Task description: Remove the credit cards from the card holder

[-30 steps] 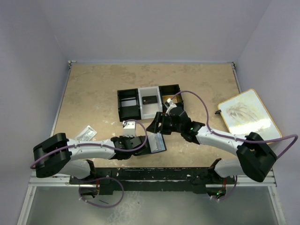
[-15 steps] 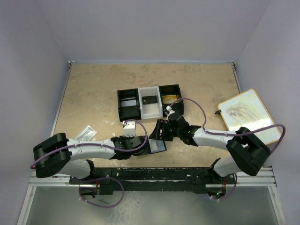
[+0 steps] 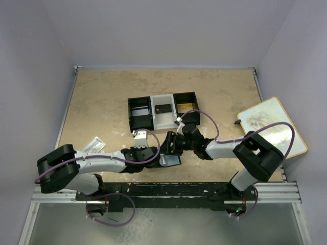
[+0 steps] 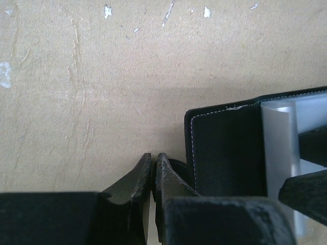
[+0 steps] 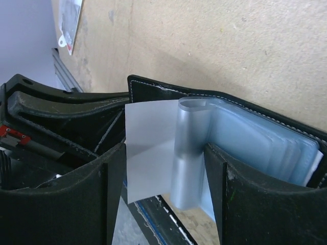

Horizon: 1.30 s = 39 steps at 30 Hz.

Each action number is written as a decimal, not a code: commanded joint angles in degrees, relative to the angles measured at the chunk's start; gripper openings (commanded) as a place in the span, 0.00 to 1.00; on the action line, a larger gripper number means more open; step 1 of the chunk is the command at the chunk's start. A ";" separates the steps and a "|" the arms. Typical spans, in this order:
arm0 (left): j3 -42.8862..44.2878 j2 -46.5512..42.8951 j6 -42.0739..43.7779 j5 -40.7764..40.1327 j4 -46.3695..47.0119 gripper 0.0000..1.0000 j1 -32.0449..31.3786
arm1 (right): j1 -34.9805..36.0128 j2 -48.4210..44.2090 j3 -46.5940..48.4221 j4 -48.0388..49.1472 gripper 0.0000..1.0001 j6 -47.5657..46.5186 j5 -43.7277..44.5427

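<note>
At the desk's near edge the left claw (image 4: pixel 153 166) is pinched shut against the open card holder (image 4: pixel 225 148). The right claw (image 5: pixel 163 166), jaws wide, has swung in from the tray (image 3: pixel 131 113) side and now straddles the clear sleeves (image 5: pixel 245 135), probably lining up the next pull.

Card holder (image 3: pixel 172 160) lies before tray (image 3: pixel 140 125), apparently apart.

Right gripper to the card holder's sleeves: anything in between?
Nothing visible. The open right gripper straddles a clear sleeve curling up from the open card holder. No card can be made out in the sleeve.
</note>
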 commanded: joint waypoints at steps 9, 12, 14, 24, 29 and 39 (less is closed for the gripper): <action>-3.19 1.10 -1.41 4.12 2.24 0.00 1.87 | 0.36 2.00 3.43 8.79 0.65 1.87 -6.04; -3.41 1.19 -1.28 4.32 2.49 0.00 2.14 | 0.36 3.43 4.10 8.34 0.65 1.43 -6.57; -3.47 1.20 -1.10 4.38 2.39 0.00 2.16 | 0.44 4.19 3.81 9.57 0.64 1.99 -6.80; -4.80 -1.49 -2.20 3.97 1.54 0.00 2.24 | 0.62 6.74 4.57 12.53 0.61 2.35 -7.37; -4.87 -2.52 -2.17 3.66 0.60 0.00 2.32 | 0.71 8.93 5.56 13.15 0.60 2.60 -8.60; -5.13 -5.27 -3.08 3.71 -3.05 0.05 2.32 | 0.98 9.58 5.39 10.29 0.57 2.75 -6.05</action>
